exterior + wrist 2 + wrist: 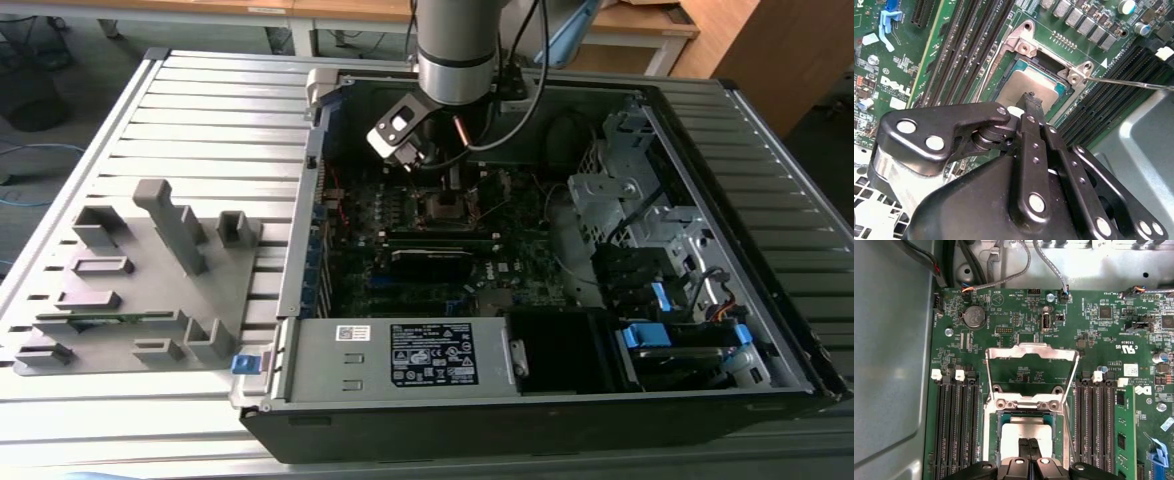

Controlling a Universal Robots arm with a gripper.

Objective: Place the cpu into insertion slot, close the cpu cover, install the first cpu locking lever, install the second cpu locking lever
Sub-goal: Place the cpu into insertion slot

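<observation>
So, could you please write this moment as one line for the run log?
end effector: shut, over cpu | cpu: lying in insertion slot | cpu cover: open

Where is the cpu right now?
In both wrist views the cpu lies in the slot under the gripper, memory slots on both sides.

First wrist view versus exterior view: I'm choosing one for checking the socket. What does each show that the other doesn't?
First wrist view: the cpu seated in the insertion slot, the cpu cover swung open, the shut gripper with tips at the chip. Exterior view: the whole computer case, the grey parts tray on that view's left, the arm. Both: the motherboard.
</observation>
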